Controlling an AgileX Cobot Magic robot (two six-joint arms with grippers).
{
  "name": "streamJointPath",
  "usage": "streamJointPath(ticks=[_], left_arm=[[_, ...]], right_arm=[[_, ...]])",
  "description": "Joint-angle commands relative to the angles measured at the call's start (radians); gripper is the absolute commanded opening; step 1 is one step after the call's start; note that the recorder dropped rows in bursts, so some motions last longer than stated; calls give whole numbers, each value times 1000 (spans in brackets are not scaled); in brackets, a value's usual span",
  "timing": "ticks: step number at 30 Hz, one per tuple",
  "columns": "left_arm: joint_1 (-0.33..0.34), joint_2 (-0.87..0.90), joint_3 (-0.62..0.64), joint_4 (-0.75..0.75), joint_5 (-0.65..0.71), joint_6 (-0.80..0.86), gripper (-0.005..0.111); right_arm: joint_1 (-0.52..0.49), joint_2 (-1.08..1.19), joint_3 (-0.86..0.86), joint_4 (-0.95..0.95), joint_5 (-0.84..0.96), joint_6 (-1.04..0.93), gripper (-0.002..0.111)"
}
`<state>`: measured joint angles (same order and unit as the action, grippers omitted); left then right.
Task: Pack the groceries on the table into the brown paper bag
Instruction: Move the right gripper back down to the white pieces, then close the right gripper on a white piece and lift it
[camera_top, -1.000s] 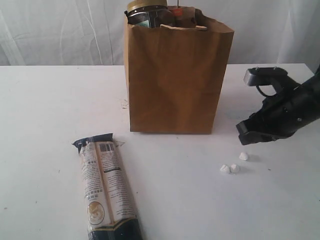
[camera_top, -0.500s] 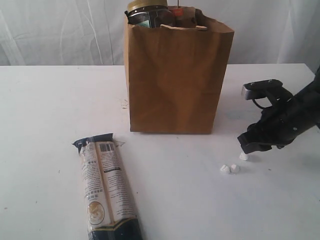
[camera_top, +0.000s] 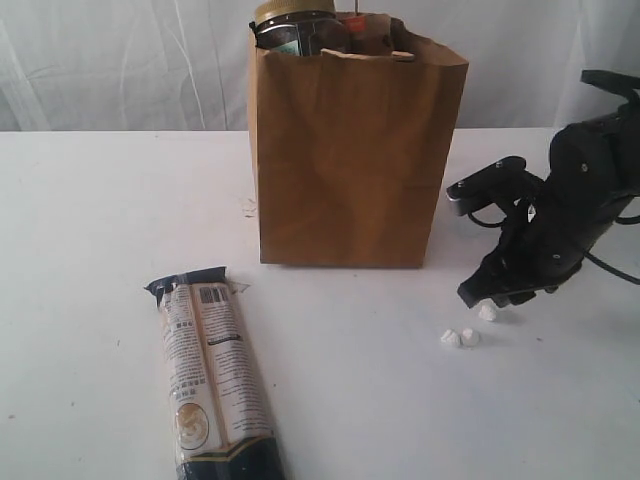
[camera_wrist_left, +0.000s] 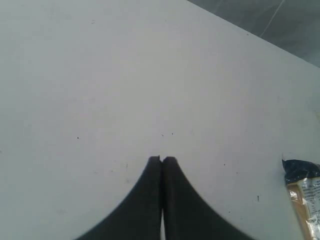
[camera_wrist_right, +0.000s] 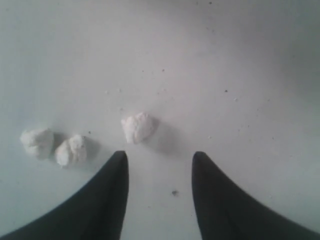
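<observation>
Jaws on right arm half-open, empty, by white lump (camera_wrist_right: 138, 127) right of brown paper bag (camera_top: 350, 160); left-arm jaws shut; cream-black packet (camera_top: 212, 380) front-left of bag.

— Exterior?
— Fronts the bag (camera_top: 350, 150) from slightly above, mid-range.
— Wrists?
— Close, looking down at the table (camera_wrist_left: 100, 75). Left shares the packet (camera_top: 215, 375) before the bag, right the lumps (camera_top: 450, 338) beside it.

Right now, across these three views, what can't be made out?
Bag contents: in the exterior view the wall of the brown paper bag hides all but the tops of a yellow-lidded jar and a brown-red item beside it.
Long packet: its lower end is cut off by the exterior view's bottom edge.
White lumps before the open right pincer: too small and blurred to identify.
Left pincer: shut, outside the exterior view.
</observation>
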<state>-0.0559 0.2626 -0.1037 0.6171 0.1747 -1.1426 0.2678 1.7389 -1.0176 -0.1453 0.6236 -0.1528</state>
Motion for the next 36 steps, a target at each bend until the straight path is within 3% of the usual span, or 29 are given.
streamJointPath(ticks=[1, 27, 29, 32, 36], left_arm=[[5, -6, 4, -3, 3, -2, 0], [5, -6, 4, -3, 3, -2, 0], [5, -6, 4, -3, 3, -2, 0], [5, -6, 4, -3, 3, -2, 0], [5, -6, 4, -3, 3, -2, 0]], right_arm=[[3, 10, -5, 16, -73, 52, 39], [1, 127, -5, 44, -120, 89, 39], [1, 129, -5, 44, -125, 89, 31], [1, 127, -5, 44, -105, 89, 5], [1, 111, -6, 72, -44, 134, 0]])
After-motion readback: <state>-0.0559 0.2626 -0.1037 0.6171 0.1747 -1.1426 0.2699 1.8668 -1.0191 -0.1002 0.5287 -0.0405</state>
